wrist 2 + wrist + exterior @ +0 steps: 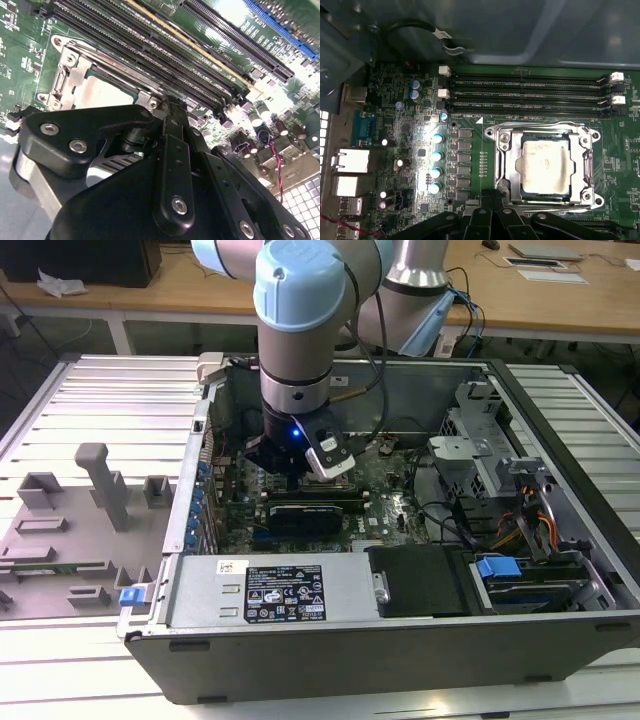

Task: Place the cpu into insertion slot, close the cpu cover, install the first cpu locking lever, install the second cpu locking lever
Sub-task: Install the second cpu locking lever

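First wrist view: square silver-topped cpu (546,166).

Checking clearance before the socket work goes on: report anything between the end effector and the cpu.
Nothing visible intervenes. The cpu already sits in the insertion slot, framed by the cpu cover, and the end effector hangs just beside the socket's edge.

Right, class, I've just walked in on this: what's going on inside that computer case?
A single robot arm is reaching down into an open computer case, working over the green motherboard. Its pincer sits right at the edge of the insertion slot. The cpu already lies in that slot, its pale metal top showing through the window of the cpu cover, which lies flat over it. Long memory slots run alongside the slot.
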Available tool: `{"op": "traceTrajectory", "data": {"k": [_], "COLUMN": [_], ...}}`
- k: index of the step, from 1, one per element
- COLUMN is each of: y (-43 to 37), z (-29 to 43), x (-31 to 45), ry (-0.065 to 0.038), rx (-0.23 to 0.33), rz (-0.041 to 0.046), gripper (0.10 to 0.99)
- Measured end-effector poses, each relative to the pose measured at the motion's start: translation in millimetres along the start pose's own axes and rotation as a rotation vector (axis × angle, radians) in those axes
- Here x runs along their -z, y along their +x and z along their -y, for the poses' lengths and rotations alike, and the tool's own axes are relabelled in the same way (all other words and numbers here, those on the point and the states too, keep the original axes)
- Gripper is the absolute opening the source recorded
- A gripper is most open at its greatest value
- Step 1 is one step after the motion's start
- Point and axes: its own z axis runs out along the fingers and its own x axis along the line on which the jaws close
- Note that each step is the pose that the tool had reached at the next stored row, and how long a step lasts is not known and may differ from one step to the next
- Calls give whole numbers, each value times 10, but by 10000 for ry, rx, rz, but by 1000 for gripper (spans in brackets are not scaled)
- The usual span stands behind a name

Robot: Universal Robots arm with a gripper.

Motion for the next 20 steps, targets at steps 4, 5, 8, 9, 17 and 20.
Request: {"op": "traceTrajectory", "data": {"k": [4, 5, 8, 9, 17, 20], "y": [20, 20, 19, 19, -127, -204], "z": [4, 3, -18, -23, -27, -25], "x": [-33, -26, 103, 136, 197, 197], "ry": [-64, -62, -63, -63, -20, -18], "rx": [-20, -23, -64, -70, -253, -318], "rz": [5, 5, 15, 16, -32, -49], "gripper": [106, 106, 106, 106, 106, 106]}}
